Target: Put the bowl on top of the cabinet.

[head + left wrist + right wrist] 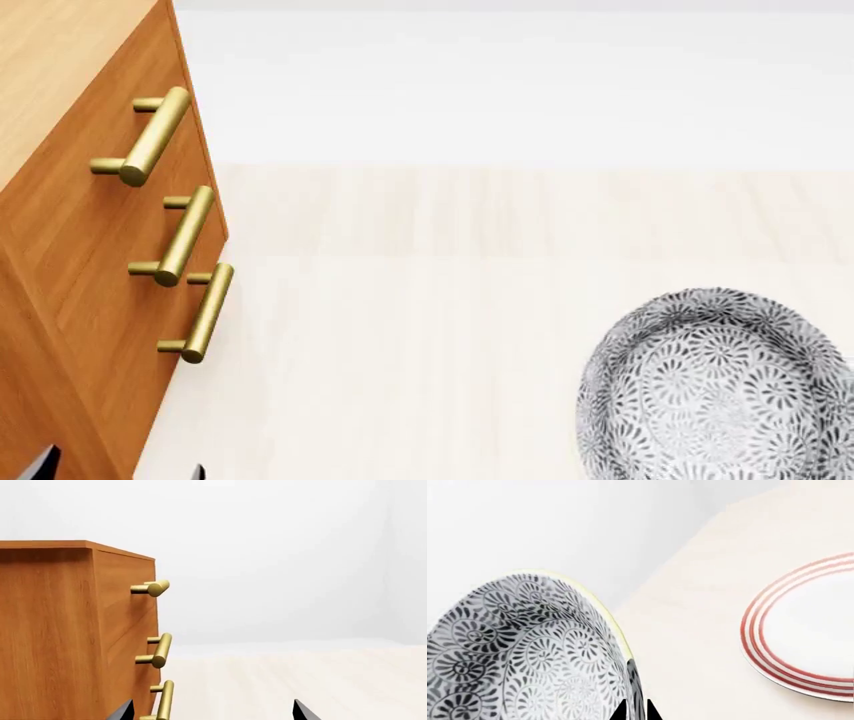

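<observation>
Left wrist view: one cabinet [67,630], orange-brown, seen corner-on, with three brass handles [160,650] in a column on its front. Lowest handle cut by the frame edge. Two dark fingertips of the left gripper [212,711] showed at the frame edge, set wide apart with nothing between them, just beside the cabinet's front corner. Pale wood surface [300,680] beyond. No bowl in this view.

Head view: same cabinet [80,250] at the left, three handles [180,235] again, part of its top visible. One bowl [714,385], grey-black floral, at the right, tilted and partly cut off by the frame; well apart from the cabinet, not on top of it. Left fingertips [40,462] barely visible at the bottom edge. Right gripper hidden here.

Right wrist view: bowl [527,650] filled the near field. Dark fingertips of the right gripper [635,707] sat pinched on the bowl's rim, one on each side of the wall. One red-ringed white plate [800,630] lay on the surface, cut off, seen only here.
</observation>
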Available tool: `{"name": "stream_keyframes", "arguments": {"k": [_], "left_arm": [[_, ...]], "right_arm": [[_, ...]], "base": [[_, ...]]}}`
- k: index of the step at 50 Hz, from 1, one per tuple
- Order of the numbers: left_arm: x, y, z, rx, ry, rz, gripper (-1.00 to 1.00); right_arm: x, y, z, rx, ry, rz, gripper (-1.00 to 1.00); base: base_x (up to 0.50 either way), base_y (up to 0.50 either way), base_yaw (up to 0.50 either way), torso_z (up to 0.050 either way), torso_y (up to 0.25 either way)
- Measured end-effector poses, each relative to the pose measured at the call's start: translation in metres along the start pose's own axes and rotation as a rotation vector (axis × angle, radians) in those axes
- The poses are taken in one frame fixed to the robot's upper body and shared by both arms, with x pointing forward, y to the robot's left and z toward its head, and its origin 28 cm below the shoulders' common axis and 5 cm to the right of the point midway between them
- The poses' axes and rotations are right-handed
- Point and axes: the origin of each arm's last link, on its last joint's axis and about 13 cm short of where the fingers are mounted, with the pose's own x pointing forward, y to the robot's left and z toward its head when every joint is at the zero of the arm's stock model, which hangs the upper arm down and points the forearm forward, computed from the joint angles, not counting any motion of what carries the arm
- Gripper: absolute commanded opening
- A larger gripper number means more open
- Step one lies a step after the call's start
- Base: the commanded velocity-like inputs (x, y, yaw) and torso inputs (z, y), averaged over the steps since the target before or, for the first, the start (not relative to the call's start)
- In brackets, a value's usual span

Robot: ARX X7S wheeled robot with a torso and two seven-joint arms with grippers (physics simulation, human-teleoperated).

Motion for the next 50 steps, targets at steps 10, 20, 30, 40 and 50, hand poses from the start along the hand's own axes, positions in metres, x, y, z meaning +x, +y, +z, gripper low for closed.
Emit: {"name": "stream_keyframes", "arguments": {"k": [10,20,30,40,50], "left_arm": [[-0.001,-0.001,0.000,0.002,0.001,-0.006,1.00],[0.000,-0.001,0.000,0.003,0.004,-0.006,1.00],[0.001,-0.001,-0.001,0.009,0.010,-0.006,1.00],[0.001,-0.001,-0.002,0.013,0.015,-0.007,1.00],[0.002,-0.002,-0.003,0.016,0.021,-0.008,1.00]], "right_arm": [[0.007,0.018,0.006,-0.135,-0.034,0.051,-1.00],[0.024,0.043,0.012,-0.286,-0.067,0.103,-1.00],[0.044,0.061,0.018,-0.372,-0.100,0.125,-1.00],[0.063,0.074,0.027,-0.419,-0.088,0.198,-1.00],[0.080,0.077,0.035,-0.417,-0.038,0.293,-1.00]], "base": [[0.00,0.00,0.00,0.000,0.000],[0.00,0.00,0.00,0.000,0.001],[0.00,0.00,0.00,0.000,0.000],[0.00,0.00,0.00,0.000,0.000],[0.00,0.00,0.00,0.000,0.001]]}}
